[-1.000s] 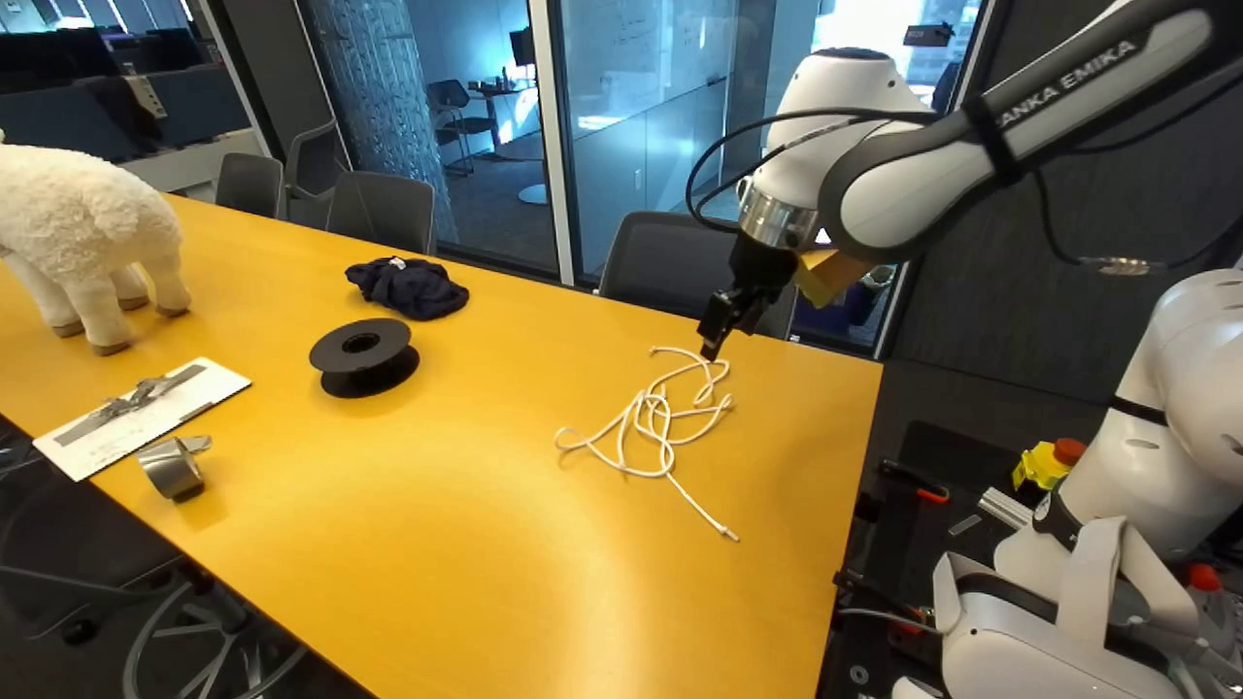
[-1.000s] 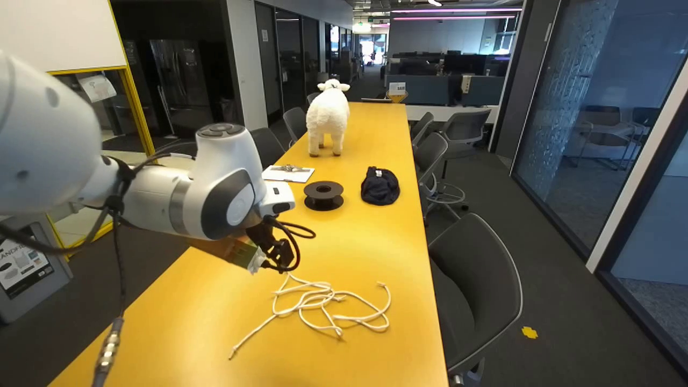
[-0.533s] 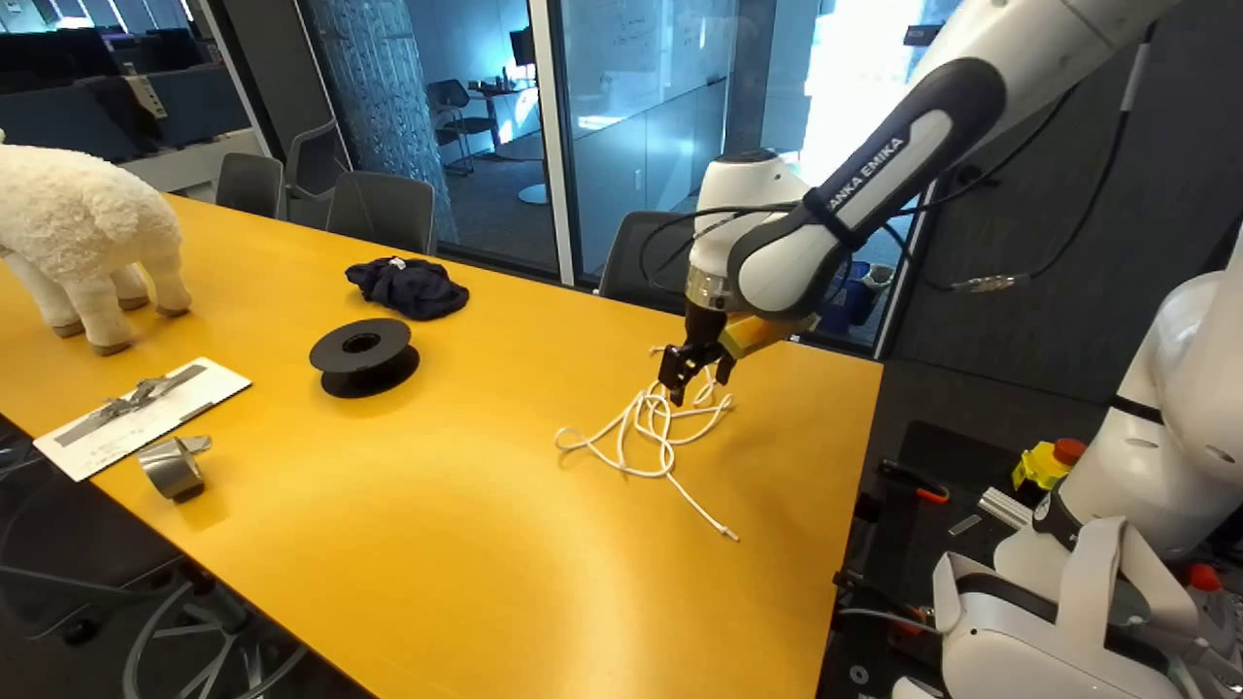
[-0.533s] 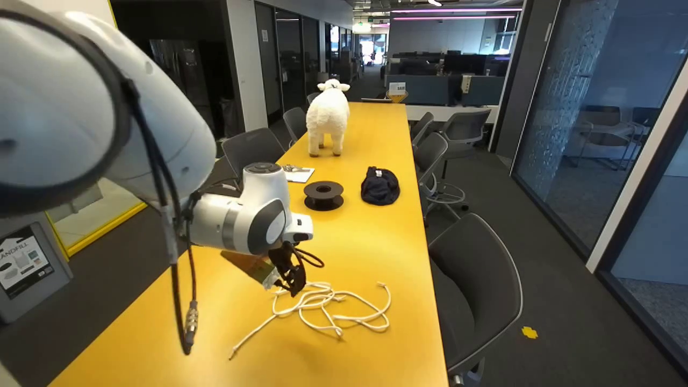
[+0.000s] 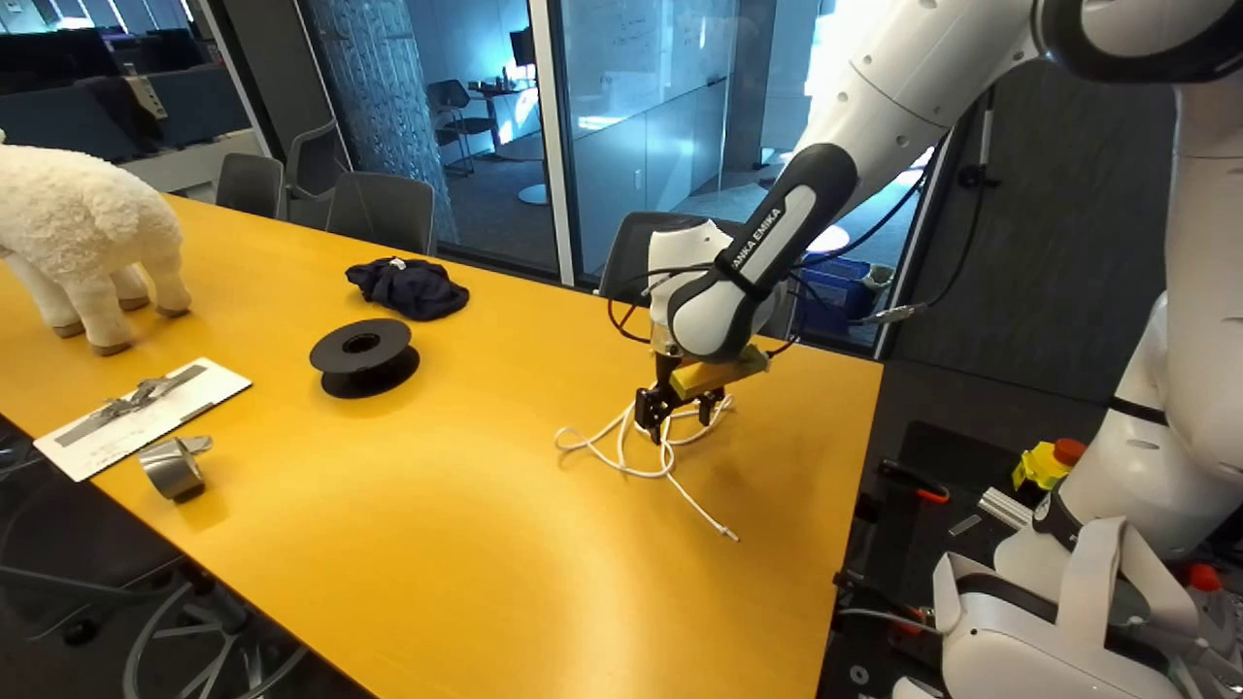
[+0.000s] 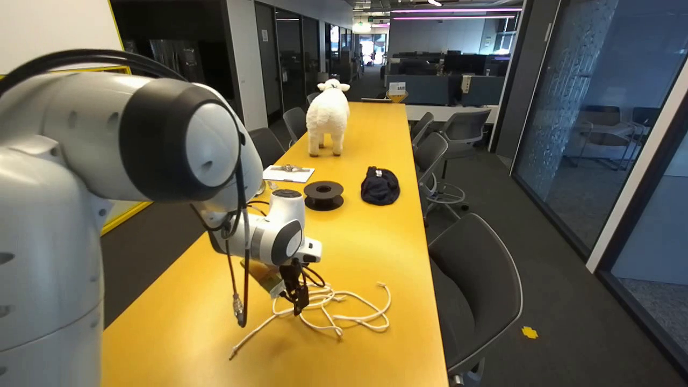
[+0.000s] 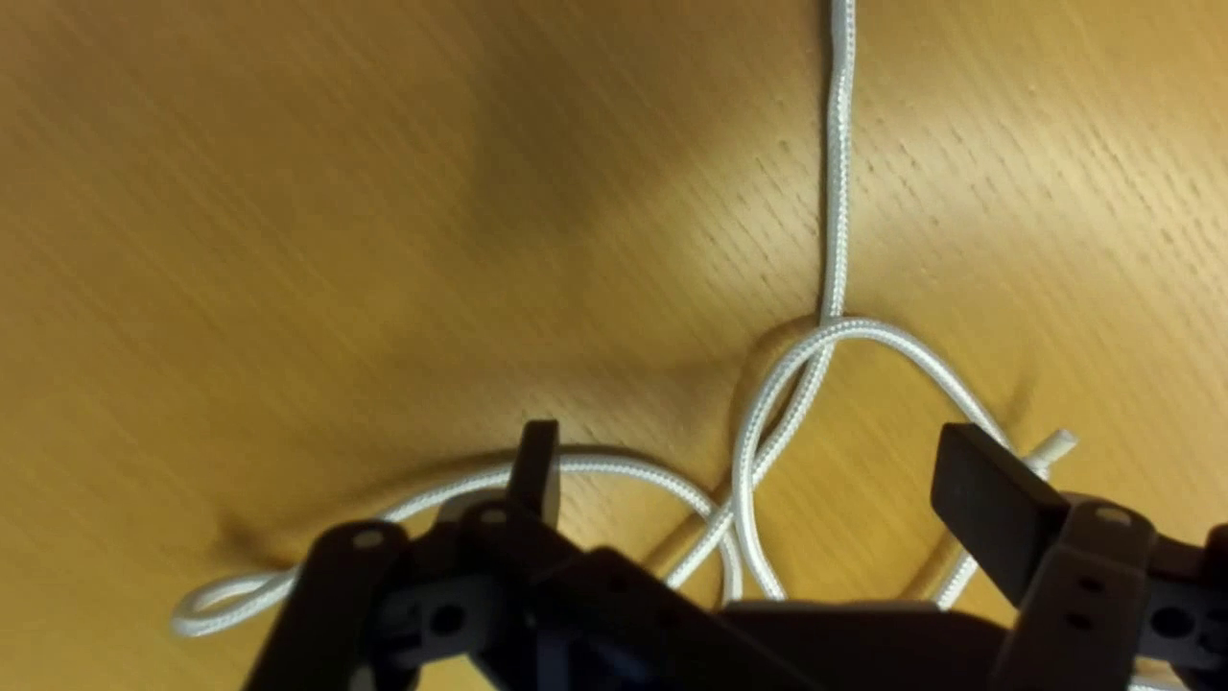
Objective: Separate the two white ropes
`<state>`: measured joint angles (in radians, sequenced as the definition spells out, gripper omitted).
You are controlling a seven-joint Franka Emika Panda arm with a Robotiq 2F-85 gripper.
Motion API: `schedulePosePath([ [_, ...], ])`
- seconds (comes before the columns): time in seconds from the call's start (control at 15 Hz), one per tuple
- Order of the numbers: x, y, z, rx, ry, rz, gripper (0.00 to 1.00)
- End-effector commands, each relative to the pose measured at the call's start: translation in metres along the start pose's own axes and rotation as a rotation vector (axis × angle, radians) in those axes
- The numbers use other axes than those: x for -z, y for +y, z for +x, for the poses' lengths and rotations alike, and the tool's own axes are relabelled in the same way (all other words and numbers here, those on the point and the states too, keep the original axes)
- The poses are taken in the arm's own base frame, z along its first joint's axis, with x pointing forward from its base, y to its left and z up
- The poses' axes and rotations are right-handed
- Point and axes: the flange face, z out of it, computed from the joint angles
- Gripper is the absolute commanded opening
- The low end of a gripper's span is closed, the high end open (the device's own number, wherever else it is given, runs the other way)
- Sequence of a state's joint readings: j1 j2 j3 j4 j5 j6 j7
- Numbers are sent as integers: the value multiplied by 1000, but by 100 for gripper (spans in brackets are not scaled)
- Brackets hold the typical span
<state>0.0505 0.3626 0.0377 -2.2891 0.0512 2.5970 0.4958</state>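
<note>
"Why is the gripper (image 7: pixel 753 459) spread so wide?"

"Likely to straddle the white ropes (image 7: pixel 831 327) before pinching; in the wrist view its jaws stand apart, with a looped crossing between them — nothing pinched; whether either jaw touches rope, I can't tell."

"And where could a rope go?"

"The tangle lies on the tabletop (image 5: pixel 466 544) near one short end; the nearer long edge has a chair (image 6: pixel 478 279) beyond it, so I'd draw toward the spool (image 5: pixel 364 363) — a broad stretch of tabletop lies that way."

"One rope tail runs straight out; would that help?"

"Perhaps; I can't say which rope owns it, so a slow pull seems wise; a quick one could drag both."
</note>
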Motion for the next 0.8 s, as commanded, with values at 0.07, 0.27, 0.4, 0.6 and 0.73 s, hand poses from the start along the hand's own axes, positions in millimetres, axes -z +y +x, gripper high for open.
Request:
schedulePosePath([
  [0.07, -24, -15, 9, -57, -59, 15, 100],
  [0.27, -37, -16, 5, -80, -74, 26, 100],
  [0.4, -39, -15, 3, -91, -74, 27, 100],
  [0.6, -38, -12, 3, -103, -71, 32, 100],
  [0.73, -37, -10, 4, -108, -67, 34, 100],
])
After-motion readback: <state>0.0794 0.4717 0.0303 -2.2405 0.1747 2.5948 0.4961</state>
